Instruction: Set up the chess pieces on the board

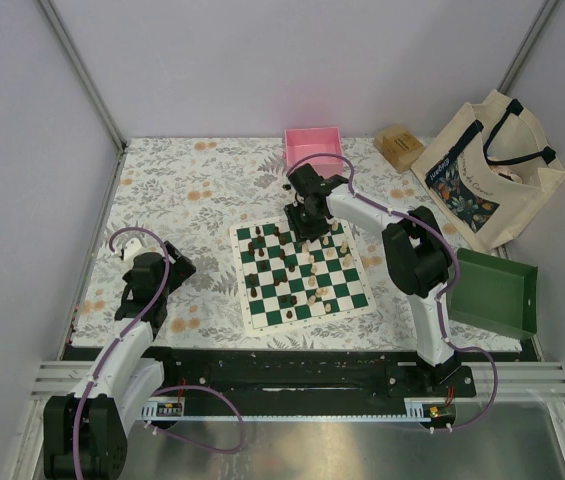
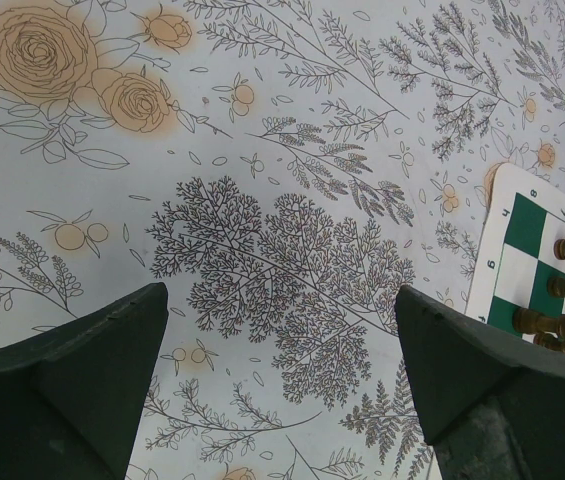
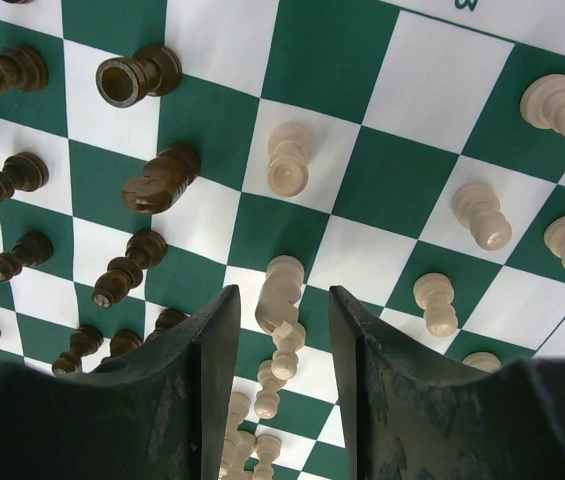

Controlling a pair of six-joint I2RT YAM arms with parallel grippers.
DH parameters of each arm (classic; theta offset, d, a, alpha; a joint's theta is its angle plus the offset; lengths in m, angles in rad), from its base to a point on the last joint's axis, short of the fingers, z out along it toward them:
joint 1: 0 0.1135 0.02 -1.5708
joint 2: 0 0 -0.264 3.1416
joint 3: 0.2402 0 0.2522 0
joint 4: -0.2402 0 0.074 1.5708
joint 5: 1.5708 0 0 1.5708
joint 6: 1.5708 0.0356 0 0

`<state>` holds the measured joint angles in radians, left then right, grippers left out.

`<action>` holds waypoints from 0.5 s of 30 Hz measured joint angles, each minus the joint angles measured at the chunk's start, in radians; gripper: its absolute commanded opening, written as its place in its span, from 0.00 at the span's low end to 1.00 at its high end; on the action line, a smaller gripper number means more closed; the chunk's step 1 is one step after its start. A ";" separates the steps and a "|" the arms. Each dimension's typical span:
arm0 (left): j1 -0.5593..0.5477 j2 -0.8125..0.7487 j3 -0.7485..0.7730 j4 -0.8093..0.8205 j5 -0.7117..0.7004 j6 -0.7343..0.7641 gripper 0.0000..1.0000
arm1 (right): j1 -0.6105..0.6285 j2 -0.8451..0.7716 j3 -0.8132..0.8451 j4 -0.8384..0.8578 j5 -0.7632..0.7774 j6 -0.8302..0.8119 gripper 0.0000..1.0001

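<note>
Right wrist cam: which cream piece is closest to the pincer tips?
The cream piece in the gap at the right pincer's fingertips, foremost of the cream row running back between the fingers. All cream ones not in that row stand squares away, outside the gap.

Pink tray (image 1: 312, 147) sits just beyond right end effector (image 1: 308, 228), on floral surface (image 1: 182, 190). Brown box (image 1: 399, 147) is beyond it and to the right, near the far edge. Tote bag (image 1: 489, 170) with dark handles is well right of it, in the far corner. Green tray (image 1: 497, 292) is well right and nearer, at the surface edge. Below left end effector (image 2: 280, 292) is leaf print, with orange roses up-left.
</note>
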<state>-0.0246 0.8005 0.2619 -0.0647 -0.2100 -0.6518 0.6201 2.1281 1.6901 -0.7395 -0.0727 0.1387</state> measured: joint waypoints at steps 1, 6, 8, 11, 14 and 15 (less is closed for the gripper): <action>0.000 0.000 0.000 0.000 0.000 0.000 0.99 | 0.000 0.000 0.000 -0.002 0.000 0.000 0.48; 0.000 0.000 0.000 0.000 0.000 0.000 0.99 | 0.000 0.002 0.000 -0.010 0.000 0.000 0.45; 0.000 0.000 0.000 0.000 0.000 0.000 0.99 | 0.000 0.004 0.000 -0.010 0.000 0.000 0.43; 0.000 0.000 0.000 0.000 0.000 0.000 0.99 | 0.000 0.013 0.002 -0.010 0.000 0.000 0.39; 0.000 0.000 0.000 0.000 0.000 0.000 0.99 | 0.000 0.023 0.002 -0.012 -0.001 0.000 0.32; 0.000 0.000 0.000 0.000 0.000 0.000 0.99 | 0.000 0.024 0.002 -0.013 -0.001 0.000 0.27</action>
<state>-0.0246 0.8005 0.2619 -0.0647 -0.2100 -0.6518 0.6201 2.1525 1.6924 -0.7521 -0.0734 0.1383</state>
